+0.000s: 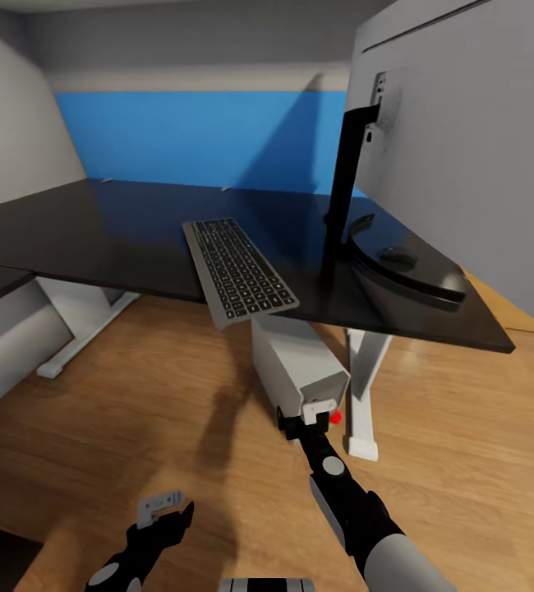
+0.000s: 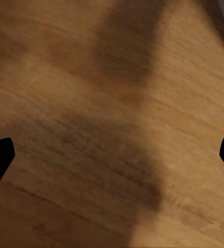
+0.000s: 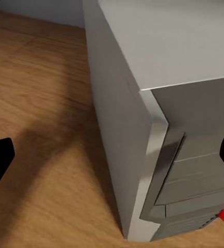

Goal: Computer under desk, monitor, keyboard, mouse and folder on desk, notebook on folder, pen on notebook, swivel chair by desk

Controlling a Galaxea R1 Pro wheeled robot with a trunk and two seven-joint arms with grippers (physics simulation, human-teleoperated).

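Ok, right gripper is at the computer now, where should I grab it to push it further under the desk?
Judging by its pose, grip the computer at its front top edge, coming from the robot's side. It stands upright on the floor with its front panel facing the right gripper, part under the desk. The open fingers may straddle that front corner, as the right wrist view suggests.

The long glossy black desk (image 1: 119, 238) is spanning the frame's upper half. The slim dark-keyed keyboard (image 1: 238, 271) is lying on it at centre, overhanging the near edge. The wide silver-backed monitor (image 1: 464, 140) is standing on it at upper right. The silver-grey tower computer (image 1: 296, 362) is sitting on the light wood floor (image 1: 135, 427) beneath, below centre.
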